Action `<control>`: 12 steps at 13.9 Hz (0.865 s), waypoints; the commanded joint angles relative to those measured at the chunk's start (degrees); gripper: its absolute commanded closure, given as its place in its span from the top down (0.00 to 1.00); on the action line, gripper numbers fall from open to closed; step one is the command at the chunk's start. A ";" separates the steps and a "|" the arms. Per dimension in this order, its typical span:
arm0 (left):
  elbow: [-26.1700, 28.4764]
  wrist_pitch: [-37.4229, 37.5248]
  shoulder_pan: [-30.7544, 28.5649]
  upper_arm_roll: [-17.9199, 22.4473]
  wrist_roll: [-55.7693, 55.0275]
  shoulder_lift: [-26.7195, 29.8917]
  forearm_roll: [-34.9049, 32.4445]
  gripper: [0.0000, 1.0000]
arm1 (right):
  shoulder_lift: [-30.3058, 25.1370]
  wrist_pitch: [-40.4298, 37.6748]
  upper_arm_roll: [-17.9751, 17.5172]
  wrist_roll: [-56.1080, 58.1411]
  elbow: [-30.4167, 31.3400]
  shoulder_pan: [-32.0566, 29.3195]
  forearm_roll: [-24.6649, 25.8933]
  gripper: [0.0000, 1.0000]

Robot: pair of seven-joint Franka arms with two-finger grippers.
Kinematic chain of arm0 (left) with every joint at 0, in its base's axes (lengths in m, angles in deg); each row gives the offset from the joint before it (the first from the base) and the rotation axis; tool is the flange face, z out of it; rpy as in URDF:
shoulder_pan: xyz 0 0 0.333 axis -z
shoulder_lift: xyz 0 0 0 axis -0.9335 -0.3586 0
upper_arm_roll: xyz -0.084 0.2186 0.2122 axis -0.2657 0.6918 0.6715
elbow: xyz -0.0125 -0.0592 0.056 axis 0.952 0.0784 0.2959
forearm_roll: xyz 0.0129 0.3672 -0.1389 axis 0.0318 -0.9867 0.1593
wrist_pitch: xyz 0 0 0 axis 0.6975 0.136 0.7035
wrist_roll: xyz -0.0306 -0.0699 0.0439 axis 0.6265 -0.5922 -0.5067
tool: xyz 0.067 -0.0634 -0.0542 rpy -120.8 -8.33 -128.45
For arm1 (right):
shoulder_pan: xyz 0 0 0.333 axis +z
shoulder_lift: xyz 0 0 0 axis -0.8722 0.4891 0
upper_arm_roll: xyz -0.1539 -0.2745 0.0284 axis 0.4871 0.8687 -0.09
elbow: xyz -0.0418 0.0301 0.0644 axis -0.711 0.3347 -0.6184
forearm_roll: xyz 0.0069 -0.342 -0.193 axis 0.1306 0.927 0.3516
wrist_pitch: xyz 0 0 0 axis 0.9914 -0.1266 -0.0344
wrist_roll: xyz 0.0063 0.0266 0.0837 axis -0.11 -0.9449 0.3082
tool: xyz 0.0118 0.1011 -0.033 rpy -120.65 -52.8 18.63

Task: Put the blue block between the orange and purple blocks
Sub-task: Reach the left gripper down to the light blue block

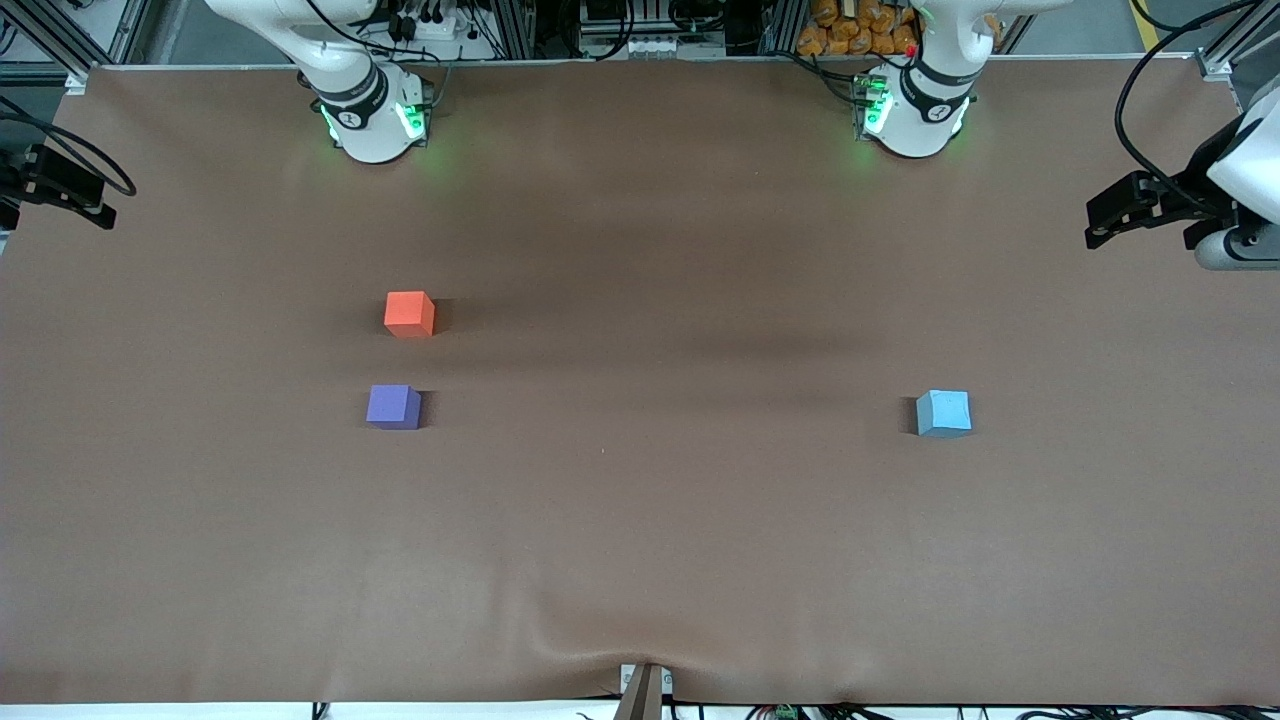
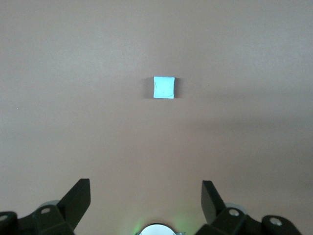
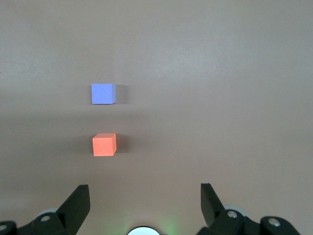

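Note:
The blue block [image 1: 943, 413] [image 2: 164, 87] lies alone on the brown table toward the left arm's end. The orange block [image 1: 409, 314] [image 3: 104, 145] and the purple block [image 1: 393, 407] [image 3: 102, 94] sit toward the right arm's end. The purple one is nearer the front camera, and a gap of about one block separates them. My left gripper [image 2: 145, 182] hangs open high over the table, well short of the blue block, nothing between its fingers. My right gripper [image 3: 144, 186] is open too, high over the table short of the orange block. Both hands show in the front view.
The arm bases [image 1: 375, 120] [image 1: 915, 115] glow green along the table's edge farthest from the front camera. My dark grippers jut in at the left arm's end [image 1: 1140, 205] and at the right arm's end [image 1: 60, 185]. The brown cloth [image 1: 640, 520] has a wrinkle near the front edge.

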 commanded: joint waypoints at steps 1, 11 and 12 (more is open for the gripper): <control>0.26 0.74 -0.23 -0.15 0.73 0.53 0.91 1.00 | -0.88 0.01 0.36 0.37 0.87 0.65 -0.30 1.00; -1.06 -6.27 0.83 -0.06 1.27 -10.97 0.56 1.00 | -0.97 -1.49 0.27 0.46 0.87 0.39 -1.26 1.00; -0.80 -8.64 0.83 -0.06 1.27 -12.29 0.74 1.00 | -0.97 -1.66 0.27 0.46 0.87 0.30 -1.27 1.00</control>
